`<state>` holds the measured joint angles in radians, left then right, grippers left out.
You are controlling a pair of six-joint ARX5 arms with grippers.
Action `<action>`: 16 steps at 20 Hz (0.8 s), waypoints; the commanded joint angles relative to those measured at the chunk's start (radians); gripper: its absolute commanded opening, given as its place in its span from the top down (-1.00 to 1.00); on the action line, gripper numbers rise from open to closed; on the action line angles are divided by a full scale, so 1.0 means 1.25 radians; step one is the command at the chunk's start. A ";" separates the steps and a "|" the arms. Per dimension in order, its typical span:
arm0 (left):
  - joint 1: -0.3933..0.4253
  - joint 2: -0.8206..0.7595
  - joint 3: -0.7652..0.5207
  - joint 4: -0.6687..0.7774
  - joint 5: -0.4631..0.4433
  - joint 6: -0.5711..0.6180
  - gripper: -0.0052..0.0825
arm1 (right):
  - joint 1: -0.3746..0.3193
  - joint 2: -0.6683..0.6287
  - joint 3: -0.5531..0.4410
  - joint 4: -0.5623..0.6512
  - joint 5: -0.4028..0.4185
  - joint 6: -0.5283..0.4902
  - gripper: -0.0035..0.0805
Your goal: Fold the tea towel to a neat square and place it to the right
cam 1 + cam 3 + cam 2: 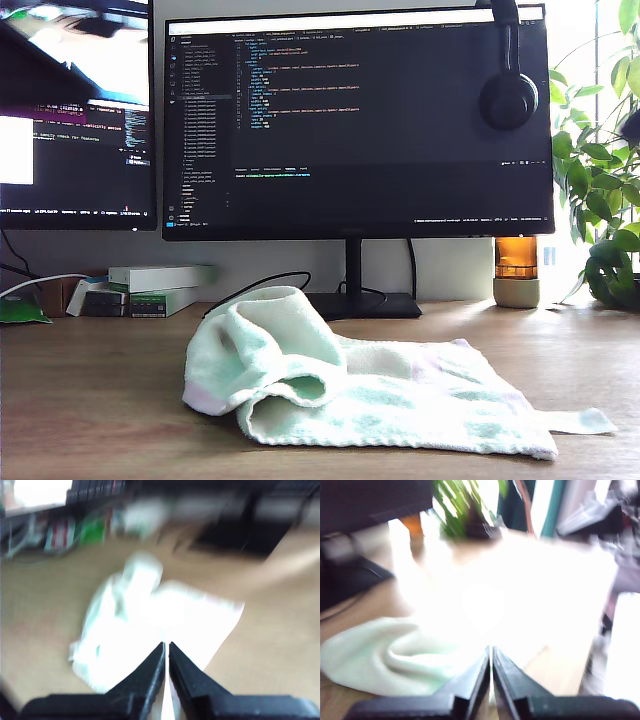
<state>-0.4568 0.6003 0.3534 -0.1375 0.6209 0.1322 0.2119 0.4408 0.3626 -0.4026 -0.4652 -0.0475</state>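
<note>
1. One tea towel (pixel 350 385) lies rumpled on the wooden desk (pixel 90 400) in the exterior view, pale mint green, in front of the monitor stand (pixel 352 300). Its end toward the exterior view's left is rolled up into a hump; the rest lies flat toward the exterior view's right, where a small tag strip (pixel 580 422) sticks out. No arm or gripper shows in this view. Behind stand a large monitor (pixel 355 120) with headphones (pixel 508 95) hung on it, a second monitor (pixel 75 110), an amber bottle (pixel 516 270), a leafy plant (pixel 600 200) and some small boxes (pixel 160 285).

2. First wrist view, blurred and overexposed: my first gripper (pixel 491 652) has its jaws nearly together, only a thin slit between the tips, nothing visibly pinched. The tea towel (pixel 385 657) lies on the desk just beyond and to one side of the tips; whether they touch it I cannot tell.

3. Second wrist view, blurred: my second gripper (pixel 166 647) also shows its jaws all but closed, holding nothing visible. The tea towel (pixel 150 625) lies directly ahead of the tips, spread on the desk.
</note>
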 commanded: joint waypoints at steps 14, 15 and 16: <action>-0.184 0.294 0.128 -0.144 -0.150 0.475 0.66 | 0.060 0.353 0.153 -0.131 -0.065 -0.340 0.94; -0.207 0.309 0.128 -0.144 -0.163 0.473 0.66 | 0.061 0.354 0.153 -0.129 -0.065 -0.340 0.94; -0.229 0.325 0.128 -0.145 -0.190 0.457 0.66 | 0.061 0.354 0.153 -0.127 -0.062 -0.340 0.94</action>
<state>-0.7311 1.0019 0.5251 -0.3222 0.3939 0.7128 0.2836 0.8845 0.5591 -0.5682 -0.5415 -0.4690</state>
